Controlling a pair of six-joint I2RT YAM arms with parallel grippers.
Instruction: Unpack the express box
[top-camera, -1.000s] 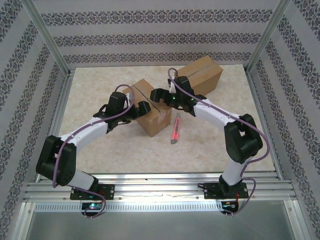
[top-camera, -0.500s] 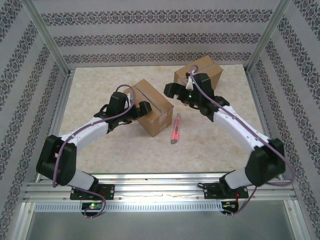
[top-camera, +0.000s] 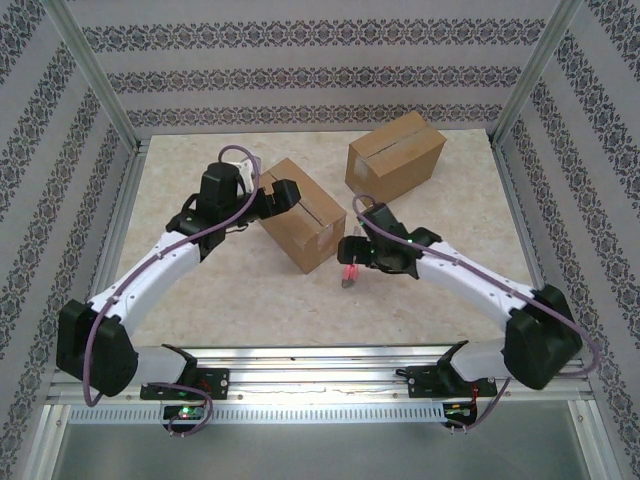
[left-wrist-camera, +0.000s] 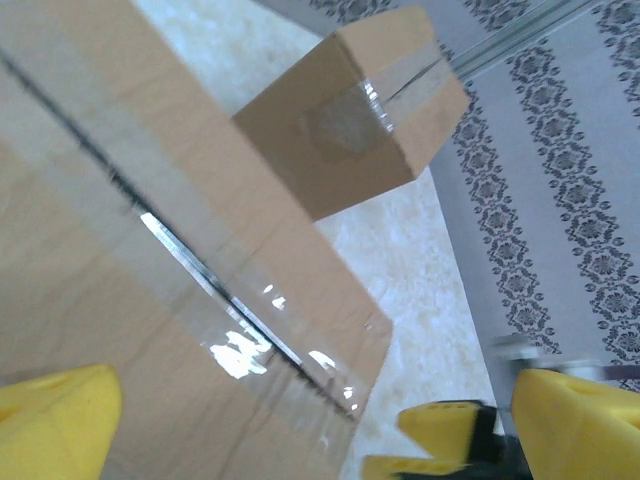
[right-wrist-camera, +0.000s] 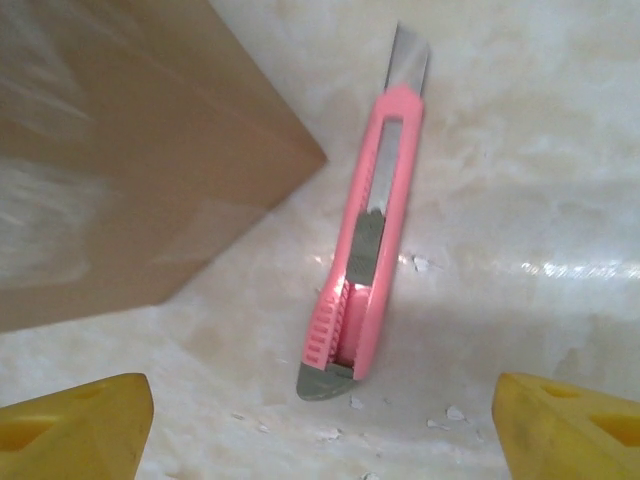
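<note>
Top external view: the express box (top-camera: 305, 225) sits mid-table just ahead of the arms, flaps down, clear tape glinting along its centre seam. I'd call the unpacking barely begun: no flap is lifted and nothing is out, and whether the tape is scored I cannot tell. A second box (top-camera: 395, 155) waits farther back on the right, also closed. The left gripper (top-camera: 278, 192) hangs at the express box's far-left top edge, claw released and wide. In the left wrist view one yellow finger (left-wrist-camera: 50, 415) is over the lid and the other is off past the edge, gripping nothing. The right gripper (top-camera: 350, 252) is poised above the pink utility knife (top-camera: 349, 273), which lies on the table (top-camera: 230, 290) just beside the box's near-right corner. In the right wrist view its fingers stand well apart either side of the knife's butt, touching neither knife nor box, so it is released and empty. The box's long axis, and the seam with it, runs diagonally from far-left to near-right. The knife lies almost straight away from the arm bases, blade end toward the back. Left to do, I'd say: grab the knife, slit the tape, open the flaps, empty the box.
</note>
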